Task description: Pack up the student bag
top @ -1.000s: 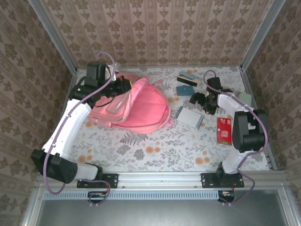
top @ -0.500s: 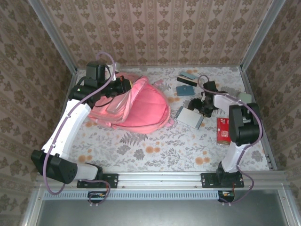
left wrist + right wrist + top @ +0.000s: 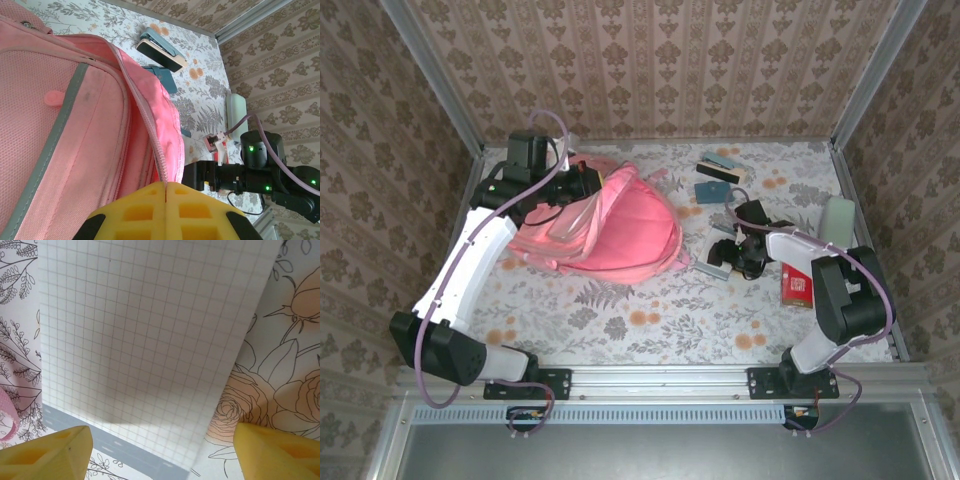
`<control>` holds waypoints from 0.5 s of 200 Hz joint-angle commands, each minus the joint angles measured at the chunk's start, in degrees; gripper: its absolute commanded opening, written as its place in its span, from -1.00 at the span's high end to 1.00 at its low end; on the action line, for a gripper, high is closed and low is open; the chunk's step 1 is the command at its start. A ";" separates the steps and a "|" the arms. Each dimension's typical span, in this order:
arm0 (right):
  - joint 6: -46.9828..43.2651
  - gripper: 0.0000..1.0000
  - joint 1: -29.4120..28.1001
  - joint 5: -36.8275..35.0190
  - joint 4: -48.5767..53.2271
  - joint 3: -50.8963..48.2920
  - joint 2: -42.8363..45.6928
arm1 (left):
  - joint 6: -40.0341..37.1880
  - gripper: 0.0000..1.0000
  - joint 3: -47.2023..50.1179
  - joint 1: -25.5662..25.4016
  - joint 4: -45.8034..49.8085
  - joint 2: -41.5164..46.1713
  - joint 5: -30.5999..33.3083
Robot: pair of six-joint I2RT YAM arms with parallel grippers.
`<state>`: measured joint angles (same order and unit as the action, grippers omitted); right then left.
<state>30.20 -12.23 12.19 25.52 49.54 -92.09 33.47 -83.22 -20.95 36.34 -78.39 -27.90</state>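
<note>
The student bag [image 3: 625, 228] is a large pink backpack lying left of centre, its grey-trimmed pocket [image 3: 65, 125] facing the left wrist camera. My left gripper [image 3: 582, 185] is at the bag's upper left, shut on the zipper edge of the bag's opening [image 3: 159, 165]; its yellow fingertips [image 3: 150, 200] press together on the fabric. My right gripper [image 3: 727, 255] hangs open, low over a grid-paper notebook [image 3: 145, 335] with a grey cover, right of the bag. Its yellow fingers [image 3: 45, 455] stand either side of the notebook's near edge.
A red box [image 3: 797, 281] lies right of the right gripper, and a pale oblong object [image 3: 837, 214] sits by the right wall. Two dark teal items [image 3: 718, 165] [image 3: 714, 190] lie at the back. Patterned walls close in the floral table.
My right gripper has moved left and towards the near edge, down over the notebook, and its jaws have narrowed a little. The left gripper and bag have stayed put.
</note>
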 commanded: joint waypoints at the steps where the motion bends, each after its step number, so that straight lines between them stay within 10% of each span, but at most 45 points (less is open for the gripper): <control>1: 0.95 -0.58 -0.77 -2.60 2.37 0.20 0.17 | 0.36 1.00 -0.33 0.08 -3.14 0.08 -0.56; 42: 3.94 -0.98 -3.27 -6.77 4.53 4.70 -0.92 | 0.28 1.00 -0.25 0.04 -3.11 0.17 -0.48; 100: 10.01 -0.99 -5.44 -10.91 7.62 10.90 -6.88 | 0.14 1.00 0.16 0.03 -3.39 0.25 -0.93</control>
<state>36.75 -16.78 5.21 28.82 56.77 -95.57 33.47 -83.22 -20.95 36.34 -78.39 -27.97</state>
